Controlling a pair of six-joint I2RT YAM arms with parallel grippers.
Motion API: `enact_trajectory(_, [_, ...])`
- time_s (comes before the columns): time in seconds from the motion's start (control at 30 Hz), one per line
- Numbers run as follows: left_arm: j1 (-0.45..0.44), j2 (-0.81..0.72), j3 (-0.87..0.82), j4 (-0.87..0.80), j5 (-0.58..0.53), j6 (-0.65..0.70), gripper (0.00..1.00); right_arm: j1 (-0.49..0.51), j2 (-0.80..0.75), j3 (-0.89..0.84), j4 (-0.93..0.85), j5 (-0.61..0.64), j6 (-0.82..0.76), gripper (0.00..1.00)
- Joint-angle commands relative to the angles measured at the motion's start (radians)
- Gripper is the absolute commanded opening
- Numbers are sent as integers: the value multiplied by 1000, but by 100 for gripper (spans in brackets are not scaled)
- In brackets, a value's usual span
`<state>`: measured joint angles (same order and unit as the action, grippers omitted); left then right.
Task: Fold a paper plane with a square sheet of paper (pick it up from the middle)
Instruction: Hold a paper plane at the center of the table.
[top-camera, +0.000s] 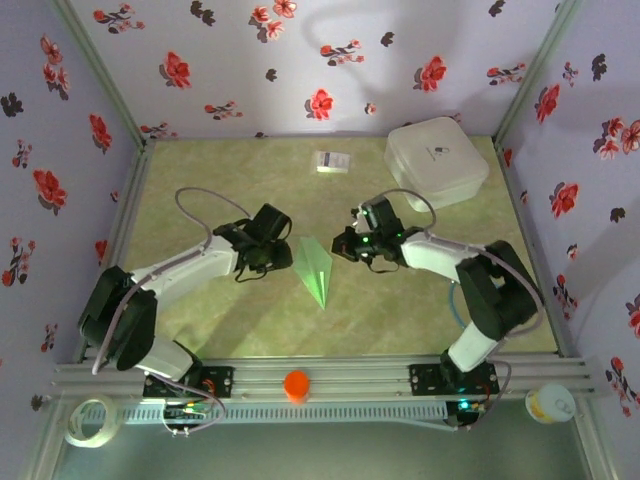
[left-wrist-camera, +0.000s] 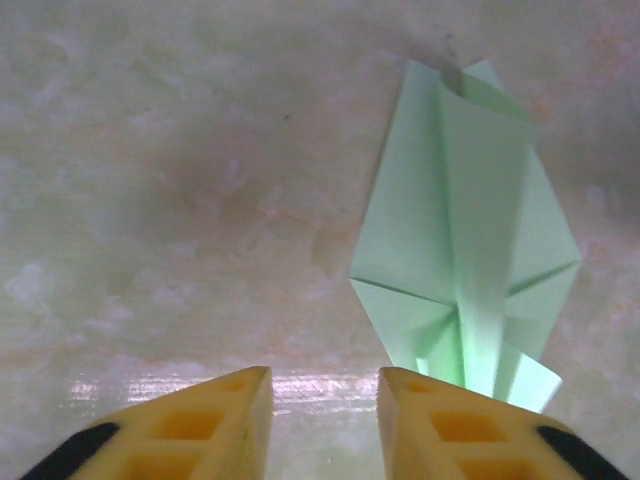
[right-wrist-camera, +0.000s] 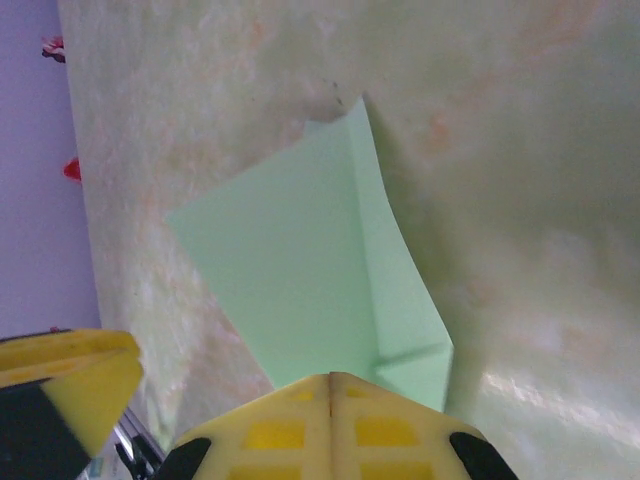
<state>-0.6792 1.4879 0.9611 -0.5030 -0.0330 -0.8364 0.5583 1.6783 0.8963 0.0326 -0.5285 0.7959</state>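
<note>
Broadly, across the middle of the top view: green marbled table (top-camera: 200, 330), near edge ending at the aluminium rail (top-camera: 330, 375). Reaching inward from lower left and lower right, left arm (top-camera: 180, 265) and right arm (top-camera: 470, 270), elbows bent, wrists low and aimed at the centre. At upper right, white rounded box (top-camera: 437, 160), lid on. Between the two wrists, flat on the table, paper plane (top-camera: 315, 265), long axis running up and down the frame. In the left wrist view, same plane (left-wrist-camera: 460, 250) at the right, lower tip cut off behind one yellow finger. Left gripper (left-wrist-camera: 325, 400) parted by a narrow gap, bare table showing through, nothing held. In the right wrist view, plane (right-wrist-camera: 300, 270) mid-frame, lower edge hidden behind right gripper (right-wrist-camera: 330, 385), fingers pressed together. Cannot tell whether any paper is nipped. Near top centre, small white printed card (top-camera: 331, 161), print too small to read.
</note>
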Motion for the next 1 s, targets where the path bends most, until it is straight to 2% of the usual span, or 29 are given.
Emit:
enact_trajectory(0.0, [47,15,-39,153,152,-24,25,14,86,78,9,-31,15,0])
enact_trajectory(0.13, [87,94,-34,224,254,-44,17,20,181,119,53,-57,40,0])
enact_trajectory(0.33, [98,223,10,284,337,-45,11,23,253,138,10,-33,34,0])
enact_trajectory(0.53, [99,334,64,289,354,-44,9,24,253,103,-73,67,17,0])
enact_trajectory(0.73, [98,385,100,301,366,-35,10,25,240,57,-42,73,33,0])
enact_trajectory(0.97, [98,405,70,248,317,-31,7,23,188,43,-98,141,28,0])
